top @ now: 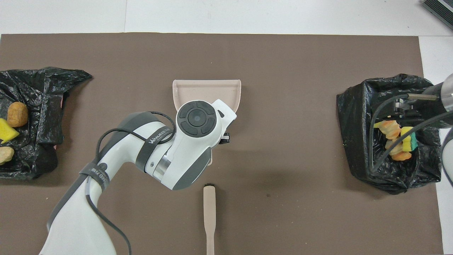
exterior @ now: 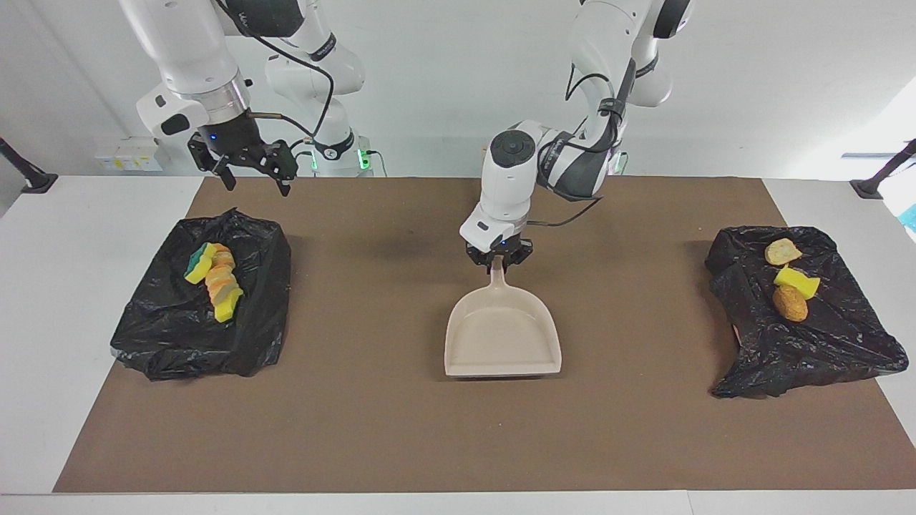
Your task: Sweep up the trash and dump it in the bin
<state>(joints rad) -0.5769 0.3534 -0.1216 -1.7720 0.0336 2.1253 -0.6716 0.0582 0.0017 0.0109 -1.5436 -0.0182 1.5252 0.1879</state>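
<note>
The beige dustpan (exterior: 501, 336) is held level and empty just above the middle of the brown mat; it also shows in the overhead view (top: 207, 92). My left gripper (exterior: 499, 260) is shut on its handle. Several trash chunks (exterior: 215, 282), yellow, orange-striped and one green-and-yellow, lie in the black-bagged bin (exterior: 164, 322) at the right arm's end, also seen from overhead (top: 396, 141). My right gripper (exterior: 256, 179) hangs open and empty high over the middle of that bin. Three more trash chunks (exterior: 791, 279) lie on a second black bag (exterior: 823, 336) at the left arm's end.
A beige brush (top: 209, 216) lies on the mat, nearer to the robots than the dustpan; the left arm hides it in the facing view. The brown mat (exterior: 358, 429) covers most of the white table.
</note>
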